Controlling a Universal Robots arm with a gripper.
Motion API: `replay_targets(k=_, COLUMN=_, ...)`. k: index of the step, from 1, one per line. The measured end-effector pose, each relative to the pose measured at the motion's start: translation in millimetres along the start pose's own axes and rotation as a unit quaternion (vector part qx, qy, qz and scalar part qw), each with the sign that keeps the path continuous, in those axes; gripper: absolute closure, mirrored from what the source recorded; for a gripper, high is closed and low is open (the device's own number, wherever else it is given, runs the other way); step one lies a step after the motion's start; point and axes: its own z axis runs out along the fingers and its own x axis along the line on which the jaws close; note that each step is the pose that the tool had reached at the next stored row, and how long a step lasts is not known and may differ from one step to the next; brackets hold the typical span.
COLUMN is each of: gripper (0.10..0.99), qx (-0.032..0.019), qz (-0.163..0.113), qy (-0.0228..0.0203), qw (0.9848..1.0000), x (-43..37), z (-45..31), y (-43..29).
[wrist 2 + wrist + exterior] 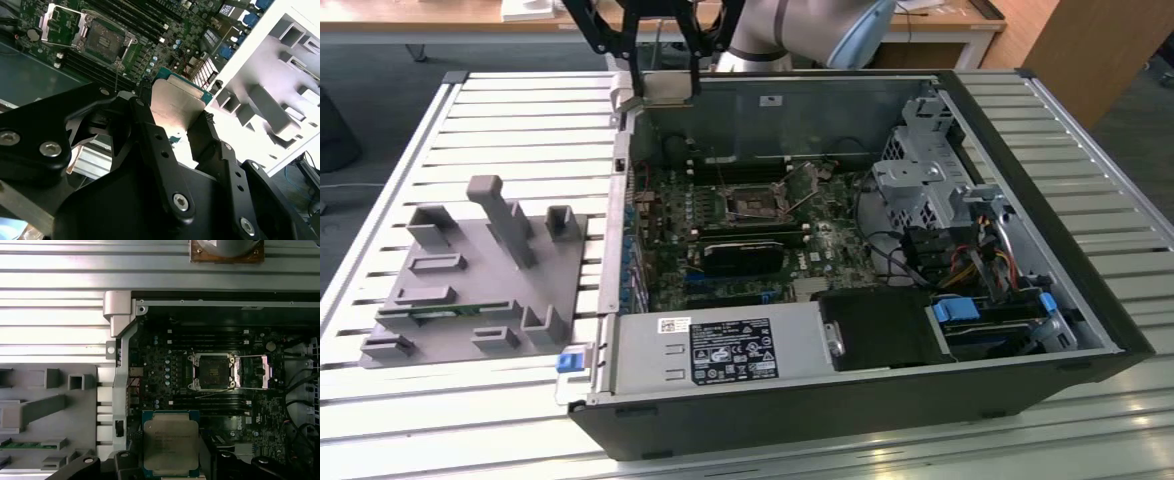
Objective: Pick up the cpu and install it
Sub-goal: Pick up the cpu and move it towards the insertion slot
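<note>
My gripper point(670, 72) hangs high over the far corner of the open computer case point(1067, 300), toward the exterior view's left, and it is shut on the cpu point(670, 88). In both wrist views the cpu point(170, 440) point(181, 100) is a flat square chip with a silver metal top and a thin green rim, clamped by its edges between the black fingers point(150, 130). On the motherboard below, the socket point(757, 203) point(212, 371) point(102, 40) has its metal frame swung open, and it lies apart from the chip.
A grey parts fixture point(467, 290) with upright posts sits beside the case on the slatted table, with a green memory stick point(447, 312) in one slot. Inside the case are the power supply point(720, 350), a drive cage point(921, 170) and loose cables point(974, 265).
</note>
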Motion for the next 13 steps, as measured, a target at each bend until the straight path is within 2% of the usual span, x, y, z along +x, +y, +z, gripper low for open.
replay_targets(k=7, gripper=0.553, qx=0.0, qz=0.0, qy=0.0, qw=1.0, x=-7.8, z=0.4, y=0.8)
replay_targets(k=13, gripper=0.553, qx=0.0, qz=0.0, qy=0.0, qw=1.0, x=-17.5, z=1.6, y=5.7)
